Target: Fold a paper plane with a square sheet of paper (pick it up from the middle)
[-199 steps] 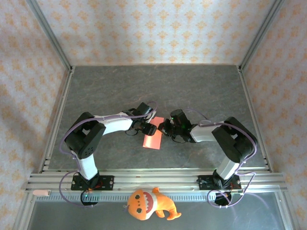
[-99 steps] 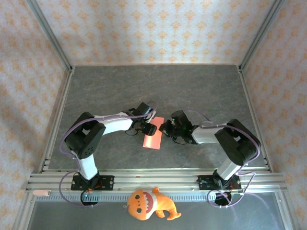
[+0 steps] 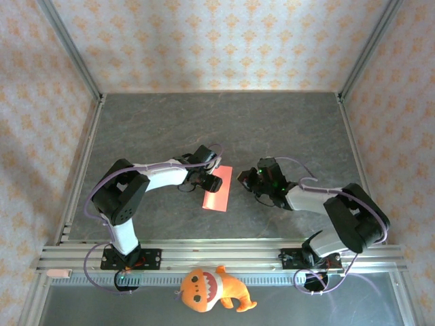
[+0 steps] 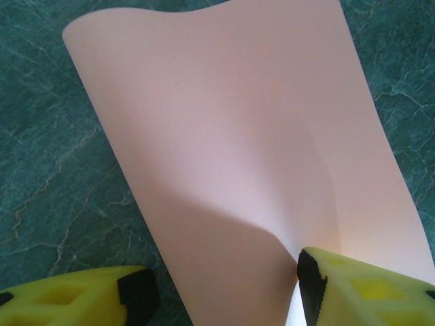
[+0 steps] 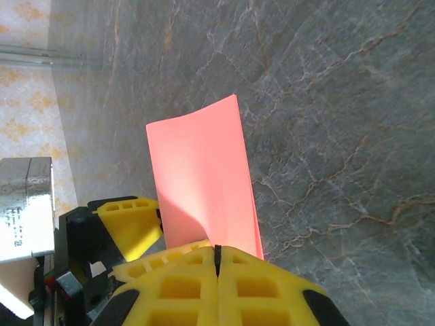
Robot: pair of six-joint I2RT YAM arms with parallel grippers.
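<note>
Grey worktop (image 3: 170, 122); the square sheet of paper (image 3: 218, 193), judged flimsy and best pinched mid-sheet, is straddled by spread left fingers (image 4: 367, 288); right fingers (image 5: 177, 288) are pressed together.

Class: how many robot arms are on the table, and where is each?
2: the left arm at the near left reaches to the paper; the right arm at the near right is apart from it.

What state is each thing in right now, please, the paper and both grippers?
square sheet of paper: a rectangle, apparently folded in half, bowed upward, resting on the table.
left gripper: open, straddling the sheet's near edge.
right gripper: shut, holding nothing.
</note>
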